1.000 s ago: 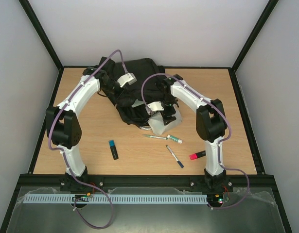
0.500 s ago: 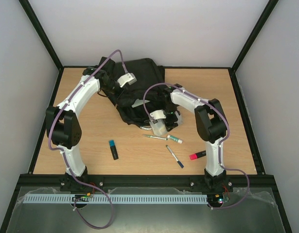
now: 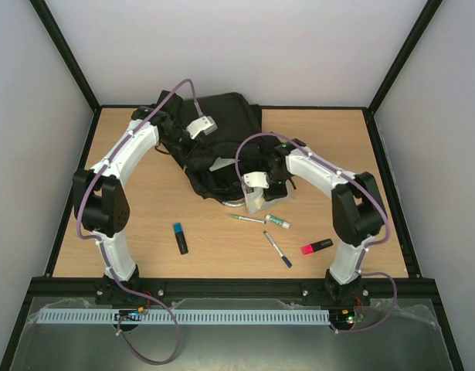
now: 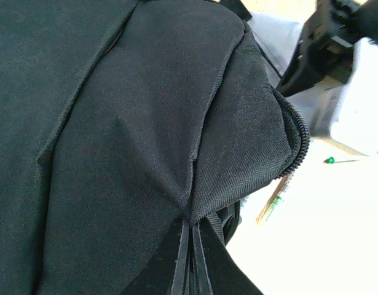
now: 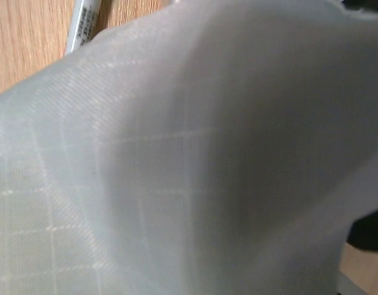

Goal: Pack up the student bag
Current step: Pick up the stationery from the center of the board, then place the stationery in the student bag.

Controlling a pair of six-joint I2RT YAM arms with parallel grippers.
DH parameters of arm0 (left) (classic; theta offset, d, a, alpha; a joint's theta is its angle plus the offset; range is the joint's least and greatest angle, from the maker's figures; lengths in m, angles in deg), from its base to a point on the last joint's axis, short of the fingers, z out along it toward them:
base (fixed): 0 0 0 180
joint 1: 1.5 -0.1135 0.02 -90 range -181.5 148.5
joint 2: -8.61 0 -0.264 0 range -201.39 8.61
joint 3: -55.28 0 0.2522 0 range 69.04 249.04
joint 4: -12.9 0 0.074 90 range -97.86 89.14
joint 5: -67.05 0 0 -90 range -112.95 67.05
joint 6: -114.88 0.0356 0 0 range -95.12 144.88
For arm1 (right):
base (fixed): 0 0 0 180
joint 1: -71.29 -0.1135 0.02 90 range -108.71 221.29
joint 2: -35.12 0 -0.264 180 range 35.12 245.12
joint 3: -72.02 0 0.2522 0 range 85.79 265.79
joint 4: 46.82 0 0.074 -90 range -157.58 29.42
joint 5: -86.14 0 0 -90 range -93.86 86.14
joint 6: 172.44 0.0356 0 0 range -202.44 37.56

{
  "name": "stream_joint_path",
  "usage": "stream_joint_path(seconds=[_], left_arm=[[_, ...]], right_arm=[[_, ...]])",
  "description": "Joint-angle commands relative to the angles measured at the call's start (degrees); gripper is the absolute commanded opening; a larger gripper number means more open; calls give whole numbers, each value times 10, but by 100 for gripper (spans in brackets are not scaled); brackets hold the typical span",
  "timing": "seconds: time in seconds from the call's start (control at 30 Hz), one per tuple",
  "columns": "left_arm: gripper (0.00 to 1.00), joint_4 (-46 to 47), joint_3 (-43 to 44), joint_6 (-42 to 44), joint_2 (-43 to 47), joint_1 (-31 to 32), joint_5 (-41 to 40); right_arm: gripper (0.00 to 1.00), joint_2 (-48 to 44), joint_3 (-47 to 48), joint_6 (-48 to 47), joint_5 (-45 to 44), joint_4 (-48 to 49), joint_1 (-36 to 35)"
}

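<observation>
Two arms: both reach in from the near edge of the wooden surface [image 3: 144,209]. The left arm goes to the bag and the right arm to the pouch.
Student bag [image 3: 222,116]: black soft fabric, slumped at the far centre of the surface. Its far end lies by the far edge, and an unzipped edge shows on its right side in the left wrist view.
Left claw [image 4: 190,246]: closed tight, its two thin fingers [image 4: 179,270] pinching a pucker of the student bag's black cloth. That cloth fills the left and middle of the left wrist view.
Right claw [image 3: 260,193]: down on the pouch at the bag's near right corner. Its fingers stand apart, but I cannot tell whether it grips anything.
Pouch [image 5: 176,160]: translucent whitish fabric with a grid weave, filling the right wrist view and touching the bag's near edge.
Green pen [image 3: 247,219]: just near of the pouch, lying left to right.
White marker [image 3: 278,222]: green-capped, just right of the green pen.
Blue pen [image 3: 277,250]: nearer than those two, lying on a diagonal.
Pink highlighter [image 3: 317,247]: to the right, beside the right arm.
Black marker [image 3: 180,238]: blue-capped, left of centre, well apart from the other pens.
</observation>
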Motion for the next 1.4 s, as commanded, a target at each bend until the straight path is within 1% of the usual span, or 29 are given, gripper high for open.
stream_joint_path(seconds=[0.0,0.13,0.27,0.33,0.4,0.47,0.53,0.57,0.8,0.9,1.0,1.13,1.27,1.37], left_arm=[[2,11,17,-2,5,2,29],[2,12,19,-3,7,3,31],[2,11,25,-6,6,3,33],[2,11,27,-8,7,4,34],[2,11,29,-9,8,5,34],[2,11,30,-11,10,5,34],[2,12,33,-17,13,5,37],[2,13,37,-20,14,5,39],[2,11,75,-34,25,5,48],[2,11,85,-37,27,5,46],[2,12,93,-36,28,5,44],[2,9,110,-36,28,4,50],[2,8,133,-39,25,4,61],[2,7,143,-39,25,3,65]], right_arm=[[41,-85,-51,36,3,48,-17],[38,-143,-90,59,0,107,-42],[32,-170,-104,93,-24,163,-83],[30,-173,-105,107,-47,198,-104],[27,-170,-107,120,-92,247,-123],[23,-160,-104,124,-128,296,-137],[14,-147,-102,122,-155,343,-142],[13,-141,-103,119,-164,367,-144],[12,-100,-121,84,-209,510,-148],[6,-93,-147,62,-210,592,-148],[1,-82,-157,54,-203,643,-148],[1,-42,-162,19,-224,723,-148],[1,4,-165,-26,-243,830,-148],[1,46,-148,-57,-252,889,-148]])
